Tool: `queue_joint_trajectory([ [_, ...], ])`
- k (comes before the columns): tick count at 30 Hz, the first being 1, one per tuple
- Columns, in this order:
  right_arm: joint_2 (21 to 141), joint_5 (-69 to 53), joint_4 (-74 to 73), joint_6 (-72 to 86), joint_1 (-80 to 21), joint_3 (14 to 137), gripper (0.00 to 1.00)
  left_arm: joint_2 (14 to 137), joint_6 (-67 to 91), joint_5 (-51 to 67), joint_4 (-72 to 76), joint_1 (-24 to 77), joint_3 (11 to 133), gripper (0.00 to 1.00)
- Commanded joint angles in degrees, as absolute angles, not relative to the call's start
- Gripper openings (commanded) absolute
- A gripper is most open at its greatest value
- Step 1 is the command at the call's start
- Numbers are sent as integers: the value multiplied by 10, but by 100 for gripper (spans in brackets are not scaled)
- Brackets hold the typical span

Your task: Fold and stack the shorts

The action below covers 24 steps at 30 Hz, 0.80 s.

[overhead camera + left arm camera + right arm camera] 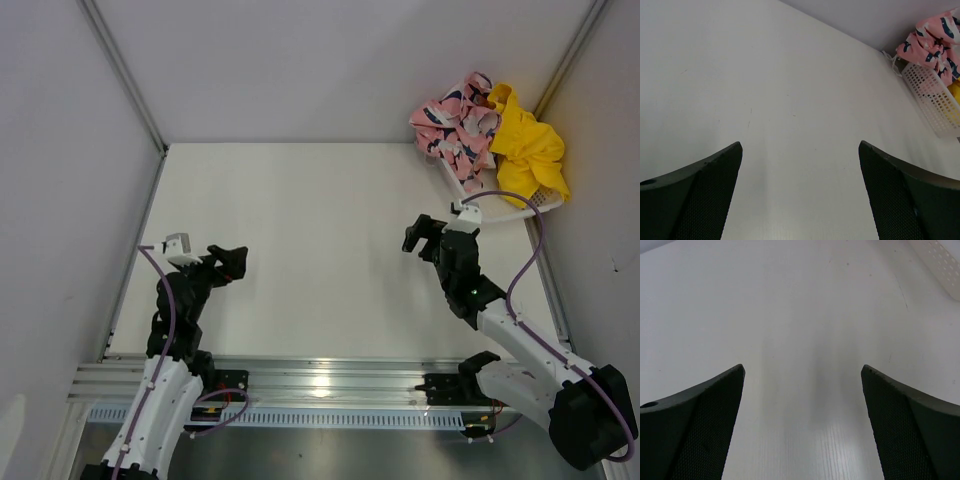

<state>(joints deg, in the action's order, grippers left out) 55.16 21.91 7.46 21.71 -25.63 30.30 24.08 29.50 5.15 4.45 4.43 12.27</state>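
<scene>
- Pink printed shorts (455,125), yellow shorts (530,150): heaped unfolded in the white mesh basket (537,203), far-right corner.
- Left gripper (236,264), right gripper (418,236): jaws spread, empty, seemingly poised to reach.

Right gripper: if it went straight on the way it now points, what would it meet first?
Probably the bare white table, since the open right gripper tilts downward; depth is unclear. The white plastic mesh basket lies right of that line.
</scene>
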Motion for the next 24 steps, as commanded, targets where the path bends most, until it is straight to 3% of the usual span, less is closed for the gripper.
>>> queue_joint_trajectory([
  [1,546,214,105,225,-252,301,100,226,295,72,45,41,136,99],
  [11,617,158,141,226,-197,331,100,233,295,89,61,41,127,99],
  [15,707,97,63,258,-114,487,100,256,299,105,80,41,127,99],
  [24,965,165,43,303,-72,753,100,255,298,118,88,42,123,99],
])
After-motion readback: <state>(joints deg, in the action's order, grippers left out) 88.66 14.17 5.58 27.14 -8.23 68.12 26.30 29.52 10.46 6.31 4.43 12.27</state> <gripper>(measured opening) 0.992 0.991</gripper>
